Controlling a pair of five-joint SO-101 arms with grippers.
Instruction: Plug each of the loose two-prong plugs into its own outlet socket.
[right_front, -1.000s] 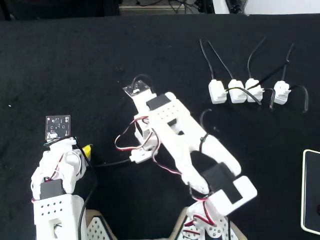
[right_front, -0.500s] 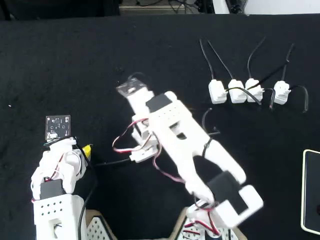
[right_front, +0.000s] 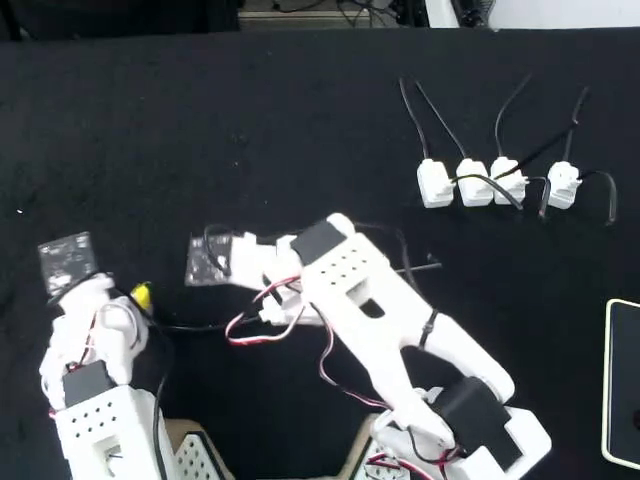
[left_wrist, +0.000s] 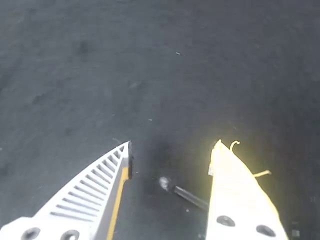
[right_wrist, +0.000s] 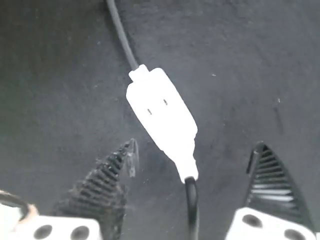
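A white plug body (right_wrist: 161, 111) with two small slots lies on the black cloth, with a black cable (right_wrist: 121, 40) at one end and another at the other end. My right gripper (right_wrist: 196, 145) is open and straddles it without touching. From above, the right gripper (right_front: 210, 258) sits left of centre, blurred. My left gripper (left_wrist: 172, 147) is open over bare cloth with a thin black cable tip (left_wrist: 165, 183) between its fingers; in the high view the left gripper (right_front: 65, 258) is at the left. Several white plug pieces (right_front: 473, 184) with black leads form a row at the back right.
A black cloth (right_front: 300, 100) covers the table. A thin black cable (right_front: 190, 326) runs between the two arms near the front. A dark flat device with a pale rim (right_front: 624, 382) lies at the right edge. The cloth's middle and back left are bare.
The right arm swung left and toward the front, taking its gripper from the centre back to left of centre. The left gripper shifted left.
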